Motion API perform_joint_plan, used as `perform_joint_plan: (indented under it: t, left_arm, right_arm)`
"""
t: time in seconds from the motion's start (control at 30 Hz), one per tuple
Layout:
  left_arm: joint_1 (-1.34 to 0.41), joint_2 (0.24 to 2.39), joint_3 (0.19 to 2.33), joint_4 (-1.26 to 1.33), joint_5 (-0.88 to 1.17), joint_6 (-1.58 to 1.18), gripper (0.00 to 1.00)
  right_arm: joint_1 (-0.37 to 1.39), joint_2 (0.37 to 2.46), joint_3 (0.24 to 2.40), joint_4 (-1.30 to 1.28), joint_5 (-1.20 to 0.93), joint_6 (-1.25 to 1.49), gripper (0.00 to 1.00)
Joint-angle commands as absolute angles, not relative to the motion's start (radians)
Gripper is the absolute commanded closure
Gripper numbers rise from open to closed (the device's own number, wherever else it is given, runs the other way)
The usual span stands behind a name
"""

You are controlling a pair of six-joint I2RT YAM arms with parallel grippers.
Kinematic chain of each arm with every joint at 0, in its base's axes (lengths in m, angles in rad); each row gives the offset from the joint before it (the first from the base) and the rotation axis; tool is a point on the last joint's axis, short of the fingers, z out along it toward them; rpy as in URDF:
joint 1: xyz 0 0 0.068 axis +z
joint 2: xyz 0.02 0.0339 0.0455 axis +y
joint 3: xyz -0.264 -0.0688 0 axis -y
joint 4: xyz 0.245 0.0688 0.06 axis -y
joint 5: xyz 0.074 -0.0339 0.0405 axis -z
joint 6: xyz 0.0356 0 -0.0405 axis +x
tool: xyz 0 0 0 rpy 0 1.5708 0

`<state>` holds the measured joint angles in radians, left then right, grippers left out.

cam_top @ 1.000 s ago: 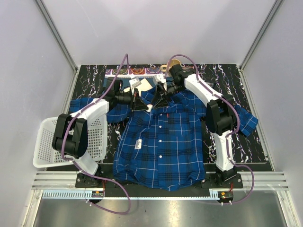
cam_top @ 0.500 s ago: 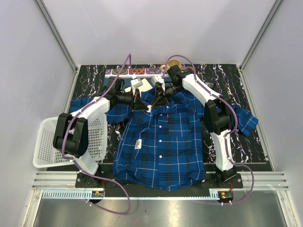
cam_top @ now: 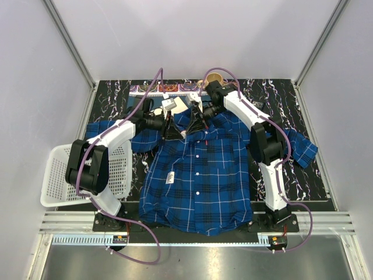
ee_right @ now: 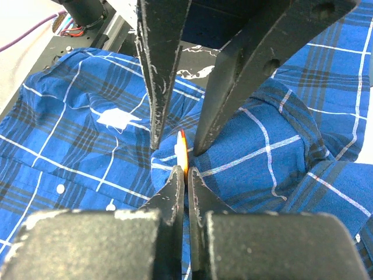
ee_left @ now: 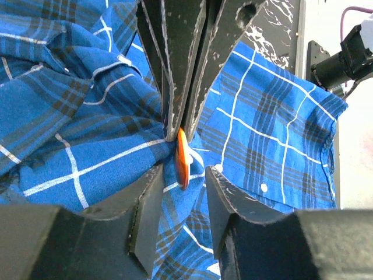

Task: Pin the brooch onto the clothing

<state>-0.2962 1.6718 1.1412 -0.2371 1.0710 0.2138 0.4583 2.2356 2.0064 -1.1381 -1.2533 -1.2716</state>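
Versus a second back: little travel, but the grip has changed sides. My left end effector now stands part open, jaws clear on either side of the brooch. My right end effector is clenched on the brooch's edge, tips against the bunched shirt.

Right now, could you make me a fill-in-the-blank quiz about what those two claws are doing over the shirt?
1. The brooch pinched in the shut right claw is coloured ____.
2. The left claw sits around the brooch with its jaws ____.
3. Both claws meet over the plaid shirt, close to its ____.
4. The white basket lies beside the ____ arm.
Missing words: orange; open; collar; left.
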Motion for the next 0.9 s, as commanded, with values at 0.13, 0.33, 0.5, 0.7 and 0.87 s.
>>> perform_joint_plan:
  t: [0.13, 0.33, 0.5, 0.7, 0.87]
  left_arm:
    - [-0.261, 1.577, 0.993, -0.016, 1.057, 0.167, 0.59]
    - [-0.249, 1.557, 0.89, 0.27, 1.049, 0.003, 0.59]
    - [-0.249, 1.542, 0.835, 0.439, 1.058, -0.067, 0.59]
    - [-0.255, 1.543, 0.821, 0.546, 1.069, -0.121, 0.6]
    - [-0.259, 1.551, 0.825, 0.554, 1.063, -0.133, 0.64]
  right_arm:
    - [0.446, 2.229, 2.043, -1.149, -1.354, -1.262, 1.0]
    - [0.439, 2.22, 2.028, -1.149, -1.388, -1.247, 1.0]
    - [0.436, 2.227, 2.029, -1.147, -1.399, -1.232, 1.0]
    - [0.434, 2.227, 2.025, -1.147, -1.396, -1.232, 1.0]
    - [0.433, 2.221, 2.014, -1.147, -1.391, -1.241, 1.0]
